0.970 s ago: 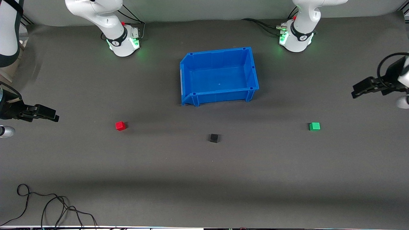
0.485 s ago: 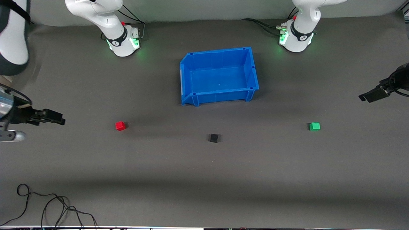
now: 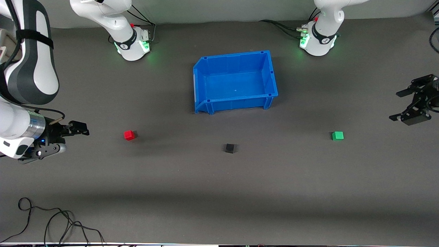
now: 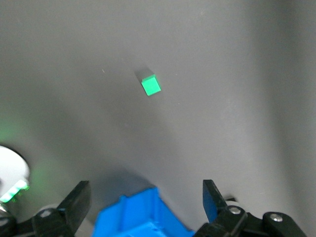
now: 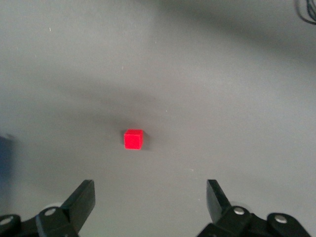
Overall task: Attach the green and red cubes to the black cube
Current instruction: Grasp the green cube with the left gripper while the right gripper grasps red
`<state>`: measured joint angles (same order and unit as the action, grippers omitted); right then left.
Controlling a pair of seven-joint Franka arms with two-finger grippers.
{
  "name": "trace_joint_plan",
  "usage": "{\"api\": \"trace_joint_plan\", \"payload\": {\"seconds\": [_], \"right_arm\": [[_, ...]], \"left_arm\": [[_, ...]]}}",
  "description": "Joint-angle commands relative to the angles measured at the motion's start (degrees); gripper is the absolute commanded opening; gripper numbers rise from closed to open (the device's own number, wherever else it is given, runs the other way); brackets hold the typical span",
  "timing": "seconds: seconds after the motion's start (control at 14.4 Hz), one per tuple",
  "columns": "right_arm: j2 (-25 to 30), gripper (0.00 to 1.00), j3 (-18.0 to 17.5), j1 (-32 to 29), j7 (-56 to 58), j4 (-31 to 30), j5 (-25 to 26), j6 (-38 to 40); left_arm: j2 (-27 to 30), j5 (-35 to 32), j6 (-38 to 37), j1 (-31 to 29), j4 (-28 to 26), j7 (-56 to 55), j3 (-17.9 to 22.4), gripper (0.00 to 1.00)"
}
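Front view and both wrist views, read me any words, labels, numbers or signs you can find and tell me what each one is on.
No text can be read.
Red cube, green cube, black cube: plain faces.
Blue bin: no label visible.
Round marks on the arm bases: too small to read.

Glossy plastic blue bin (image 3: 235, 81) on matt grey table (image 3: 219, 185).
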<state>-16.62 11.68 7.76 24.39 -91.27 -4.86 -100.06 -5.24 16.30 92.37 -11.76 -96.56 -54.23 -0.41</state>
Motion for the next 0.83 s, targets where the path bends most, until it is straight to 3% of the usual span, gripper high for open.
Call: {"api": "trace_joint_plan", "payload": {"seconds": [0.0,0.42,0.76], "right_arm": [[1.06,1.00,0.36,-1.61,5.75,-2.86,-2.35,-2.07],[-1.74,1.00,0.27,-0.91,17.07,-3.13,-1.56,-3.30],[-2.80,1.00,0.80,-3.01,35.08,-7.33,-1.47,-12.77]], "left_arm": [[1.72,5.04,5.60,-3.44,-8.18,-2.28,-0.38,1.00],[0.76,14.87,21.94,-4.06,-23.65,-1.76,-0.38,1.00],[-4.42,20.52,31.97,-3.35,-28.59,-1.06,-0.64,1.00]]}}
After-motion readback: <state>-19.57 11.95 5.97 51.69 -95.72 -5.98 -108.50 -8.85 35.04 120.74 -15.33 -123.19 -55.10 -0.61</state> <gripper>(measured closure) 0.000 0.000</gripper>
